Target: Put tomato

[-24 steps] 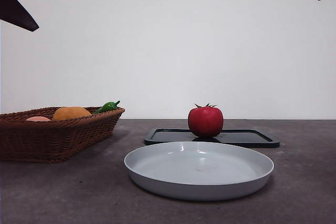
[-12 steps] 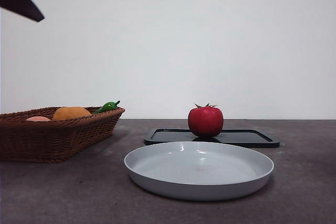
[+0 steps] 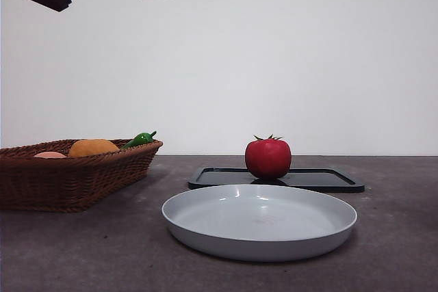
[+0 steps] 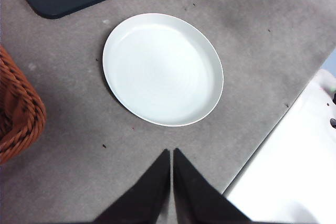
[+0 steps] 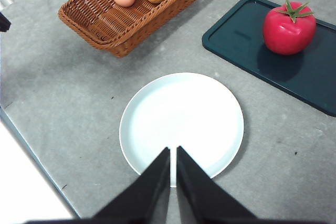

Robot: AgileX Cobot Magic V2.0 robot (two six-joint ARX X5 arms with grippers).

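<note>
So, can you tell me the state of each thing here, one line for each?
tomato: upright on the dark tray, not held.
dark tray: flat on the table, holds only the tomato.
plate: empty, beside the tray.
basket: holds three items.
left gripper: shut, empty, above the table near the plate.
right gripper: shut, empty, above the table to the right of the plate.

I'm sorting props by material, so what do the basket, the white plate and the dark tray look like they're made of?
The basket looks like woven wicker or rattan: brown interlaced strands with a braided rim. The white plate looks like plastic or glazed ceramic, smooth with soft highlights; which one is unclear. The dark tray seems to be moulded plastic, smooth, with rounded corners and a raised lip.
</note>
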